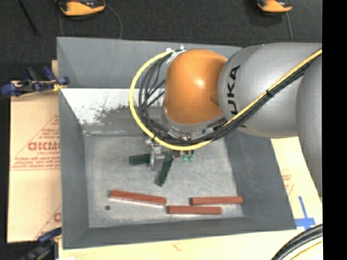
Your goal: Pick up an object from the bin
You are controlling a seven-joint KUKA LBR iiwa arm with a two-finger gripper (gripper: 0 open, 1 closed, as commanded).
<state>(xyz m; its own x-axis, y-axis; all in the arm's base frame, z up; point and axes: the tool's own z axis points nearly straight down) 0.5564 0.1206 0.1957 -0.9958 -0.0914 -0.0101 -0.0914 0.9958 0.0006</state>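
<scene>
Seen from above, the arm's gripper [159, 157] hangs low over the middle of the grey bin [73, 172], beneath the orange wrist cover [192, 88]. Whether it is apart or together cannot be told. A dark green block [139, 159] lies just beside it toward the view's left, and a dark green piece [162, 174] tilts just below it. Three red-brown sticks [136, 197] lie along the floor's lower edge.
</scene>
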